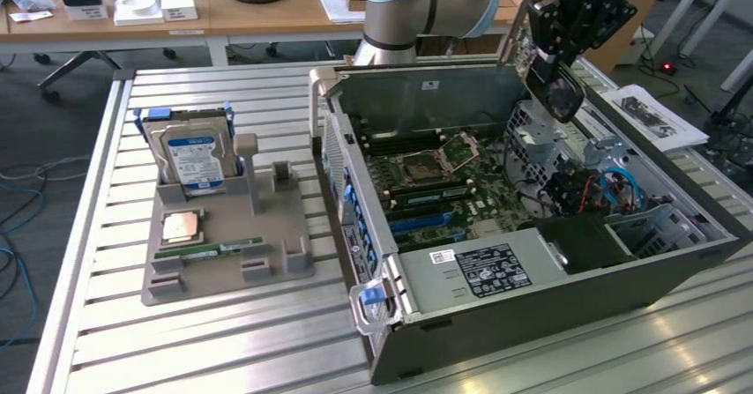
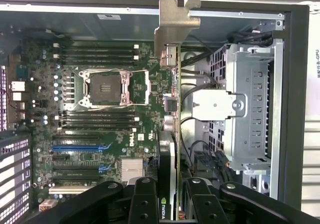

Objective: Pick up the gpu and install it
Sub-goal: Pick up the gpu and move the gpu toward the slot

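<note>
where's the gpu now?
The gpu is in the claw, above the open PC case at the exterior view's right, near the drive cage.

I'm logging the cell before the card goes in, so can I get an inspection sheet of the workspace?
Surface: slatted metal table, carrying an open PC case and a grey holder.
Job's things: gpu held edge-on over the open case, not yet in a slot.
Clutter: hard drive, CPU and memory stick in the holder.
Grippers: gripper partly open, holding the gpu.
Cables: blue cables inside the case; loose cables on the floor.
Surroundings: wooden desk behind the table; paper at the exterior view's right.
</note>
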`<state>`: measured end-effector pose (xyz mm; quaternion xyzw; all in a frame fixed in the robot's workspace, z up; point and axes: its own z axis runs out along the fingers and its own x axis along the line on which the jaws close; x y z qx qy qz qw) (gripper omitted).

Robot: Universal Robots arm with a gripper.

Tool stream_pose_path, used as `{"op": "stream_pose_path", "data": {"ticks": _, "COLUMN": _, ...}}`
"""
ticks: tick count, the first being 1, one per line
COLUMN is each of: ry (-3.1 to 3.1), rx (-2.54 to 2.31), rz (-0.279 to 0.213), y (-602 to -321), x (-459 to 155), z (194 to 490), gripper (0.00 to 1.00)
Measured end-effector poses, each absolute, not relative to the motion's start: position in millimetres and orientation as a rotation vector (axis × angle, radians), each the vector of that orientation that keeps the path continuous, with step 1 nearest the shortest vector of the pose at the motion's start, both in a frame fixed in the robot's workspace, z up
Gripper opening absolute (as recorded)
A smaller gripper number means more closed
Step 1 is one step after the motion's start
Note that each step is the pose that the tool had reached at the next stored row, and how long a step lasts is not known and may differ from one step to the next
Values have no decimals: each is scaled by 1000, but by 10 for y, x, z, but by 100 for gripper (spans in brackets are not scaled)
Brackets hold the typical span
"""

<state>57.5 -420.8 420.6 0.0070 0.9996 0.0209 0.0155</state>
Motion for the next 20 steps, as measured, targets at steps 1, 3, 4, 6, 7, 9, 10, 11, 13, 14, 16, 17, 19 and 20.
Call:
{"op": "stream_pose_path", "data": {"ticks": 1, "ry": 3110, "rx": 22, "rz": 65, "y": -4208, "x": 575, "z": 4192, "gripper": 27}}
{"op": "stream_pose_path", "data": {"ticks": 3, "ry": 3110, "rx": 22, "rz": 65, "y": -4208, "x": 575, "z": 4161, "gripper": 27}}
{"op": "stream_pose_path", "data": {"ticks": 4, "ry": 3110, "rx": 22, "rz": 65, "y": -4208, "x": 575, "z": 4147, "gripper": 27}}
{"op": "stream_pose_path", "data": {"ticks": 6, "ry": 3110, "rx": 22, "rz": 65, "y": -4208, "x": 575, "z": 4124, "gripper": 27}}
{"op": "stream_pose_path", "data": {"ticks": 7, "ry": 3110, "rx": 22, "rz": 65, "y": -4208, "x": 575, "z": 4113, "gripper": 27}}
{"op": "stream_pose_path", "data": {"ticks": 9, "ry": 3110, "rx": 22, "rz": 65, "y": -4208, "x": 575, "z": 4097, "gripper": 27}}
{"op": "stream_pose_path", "data": {"ticks": 10, "ry": 3110, "rx": 22, "rz": 65, "y": -4208, "x": 575, "z": 4096, "gripper": 27}}
{"op": "stream_pose_path", "data": {"ticks": 11, "ry": 3110, "rx": 22, "rz": 65, "y": -4208, "x": 575, "z": 4096, "gripper": 27}}
{"op": "stream_pose_path", "data": {"ticks": 13, "ry": 3110, "rx": 22, "rz": 65, "y": -4208, "x": 575, "z": 4095, "gripper": 27}}
{"op": "stream_pose_path", "data": {"ticks": 14, "ry": 3110, "rx": 22, "rz": 65, "y": -4208, "x": 575, "z": 4088, "gripper": 27}}
{"op": "stream_pose_path", "data": {"ticks": 16, "ry": 3110, "rx": 22, "rz": 65, "y": -4208, "x": 575, "z": 4069, "gripper": 27}}
{"op": "stream_pose_path", "data": {"ticks": 17, "ry": 3110, "rx": 22, "rz": 65, "y": -4208, "x": 575, "z": 4061, "gripper": 27}}
{"op": "stream_pose_path", "data": {"ticks": 19, "ry": 3110, "rx": 22, "rz": 65, "y": -4208, "x": 575, "z": 4051, "gripper": 27}}
{"op": "stream_pose_path", "data": {"ticks": 20, "ry": 3110, "rx": 22, "rz": 65, "y": -4208, "x": 575, "z": 4050, "gripper": 27}}
